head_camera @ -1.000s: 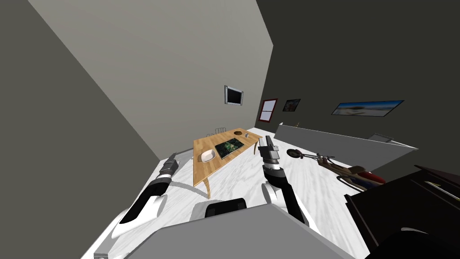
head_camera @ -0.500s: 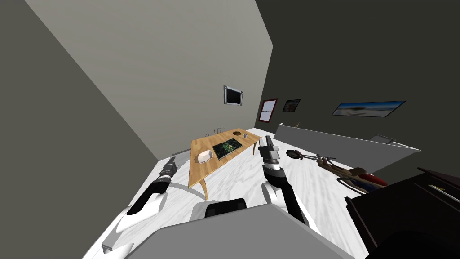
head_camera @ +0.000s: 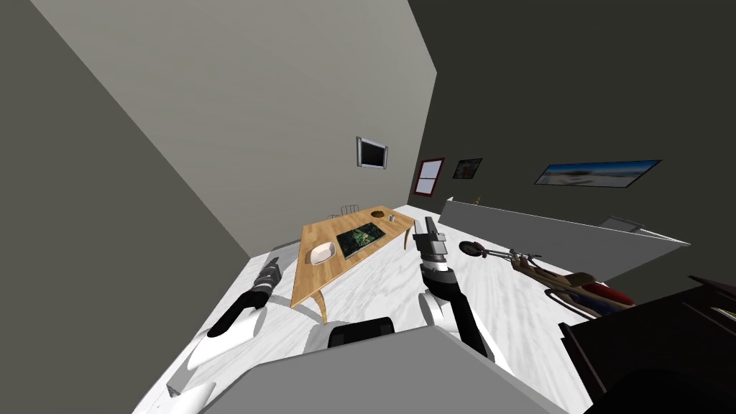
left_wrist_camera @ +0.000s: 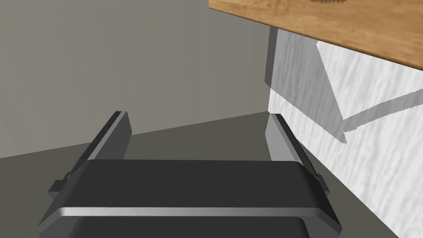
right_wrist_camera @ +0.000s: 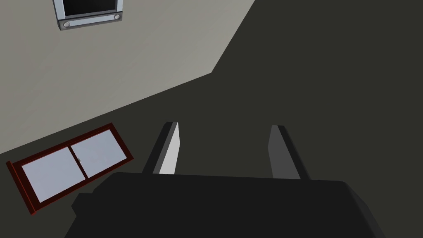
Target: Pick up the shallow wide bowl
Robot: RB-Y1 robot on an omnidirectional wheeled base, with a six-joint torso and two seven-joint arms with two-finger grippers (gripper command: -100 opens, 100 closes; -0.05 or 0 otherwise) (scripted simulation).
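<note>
A white shallow bowl (head_camera: pixel 321 253) rests on the near end of a wooden table (head_camera: pixel 338 267) ahead of me. A brown round bowl (head_camera: pixel 377 214) and a small cup (head_camera: pixel 392 217) stand at the table's far end, with a dark green board (head_camera: pixel 361 238) lying between them and the white bowl. My left gripper (head_camera: pixel 274 263) hangs low, left of the table's near corner, short of the white bowl. In the left wrist view the left gripper (left_wrist_camera: pixel 198 124) is open and empty, with the table's edge (left_wrist_camera: pixel 330 20) beyond it. My right gripper (head_camera: pixel 425 224) is raised to the right of the table; the right gripper (right_wrist_camera: pixel 225 144) is open with nothing between its fingers.
A motorbike (head_camera: pixel 568 284) lies on the white floor to the right. Behind it runs a low grey wall (head_camera: pixel 546 230). Dark furniture (head_camera: pixel 647 345) stands at my near right. Chairs (head_camera: pixel 345 210) stand behind the table. A grey wall rises close on the left.
I have moved, so the table sits further left and slightly nearer in the head view. My left arm has lowered and drawn back. The right arm holds its pose.
</note>
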